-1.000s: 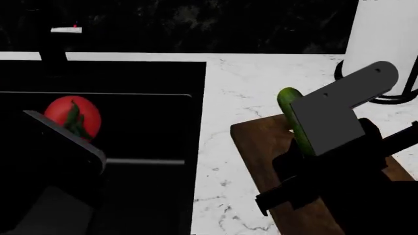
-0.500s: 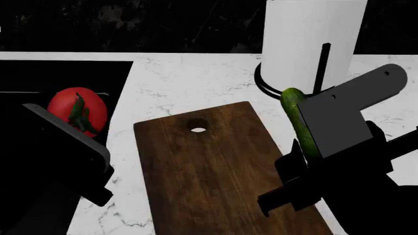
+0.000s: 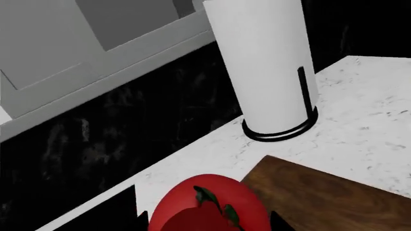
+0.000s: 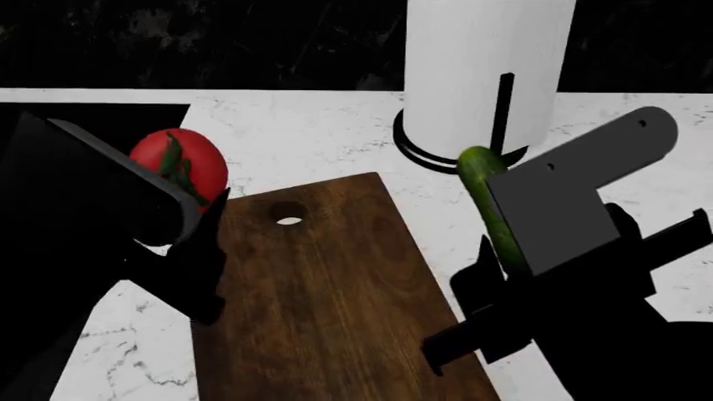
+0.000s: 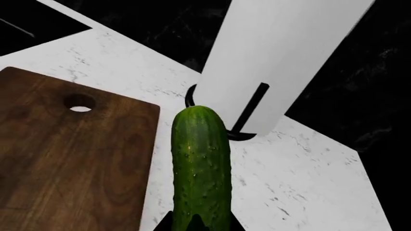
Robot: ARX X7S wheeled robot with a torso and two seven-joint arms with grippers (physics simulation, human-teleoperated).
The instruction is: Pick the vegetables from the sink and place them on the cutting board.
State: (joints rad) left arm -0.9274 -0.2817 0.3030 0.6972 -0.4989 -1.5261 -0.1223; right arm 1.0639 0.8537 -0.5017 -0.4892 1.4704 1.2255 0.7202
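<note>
Compared with the earlier head views, the scene is shifted leftward: the cutting board is now seen near the middle, the paper-towel roll stands closer to the centre at the far side, and only a dark corner of the sink remains visible at the far left. The tomato, formerly seen over the black basin, is now held above the marble countertop at the left far corner of the board.

The left gripper is closed around the tomato, whose red body and green stem top are seen at the gripper's tip in the left wrist view; the board's corner lies just to its right and the roll stands beyond it against the dark backsplash.

The right gripper is clamped on the lower part of the cucumber, which is held tilted, its free end pointing toward the far side and the roll's black holder ring. In the right wrist view the cucumber is seen over bare countertop just right of the board's right edge, with the board's small hole near the far end. Neither vegetable is resting on the board.
</note>
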